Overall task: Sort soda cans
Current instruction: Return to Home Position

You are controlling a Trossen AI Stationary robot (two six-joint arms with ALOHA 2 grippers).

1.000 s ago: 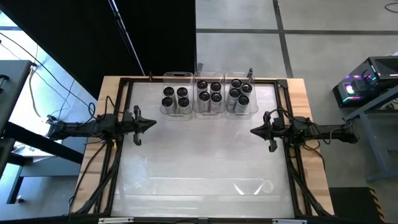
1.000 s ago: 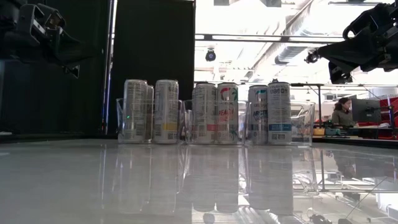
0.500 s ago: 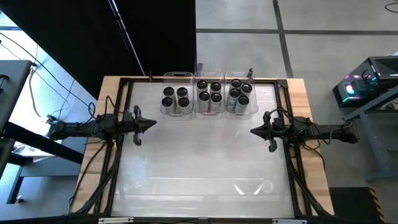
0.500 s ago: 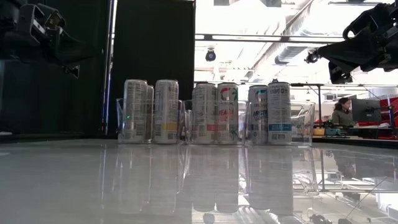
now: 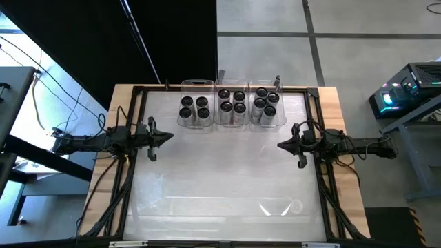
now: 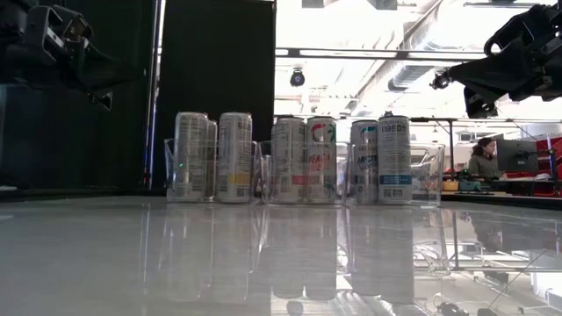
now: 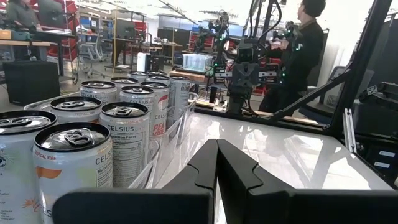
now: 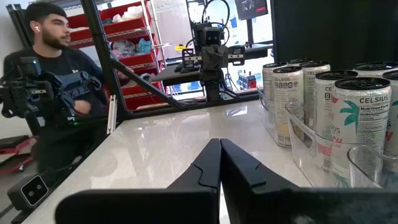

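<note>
Several soda cans [image 5: 232,100] with dark tops and silvery sides stand upright in three clear plastic trays [image 5: 231,121] side by side at the table's far edge; in the low view the cans [image 6: 299,160] form a row. My left gripper [image 5: 170,138] hovers shut and level above the table's left side, pointing right. My right gripper [image 5: 280,145] hovers shut and level above the right side, pointing left. Both are well short of the cans and hold nothing. The wrist views show the shut left gripper [image 7: 216,147] and right gripper [image 8: 220,144] beside the cans [image 7: 124,134] [image 8: 364,118].
The glossy white tabletop [image 5: 220,179] lies bare between the arms and toward the near edge. A black frame [image 5: 138,89] runs around the table. Cables [image 5: 110,200] trail along both sides. A person [image 8: 56,74] sits beyond the left edge; another person [image 7: 305,50] stands beyond the right edge.
</note>
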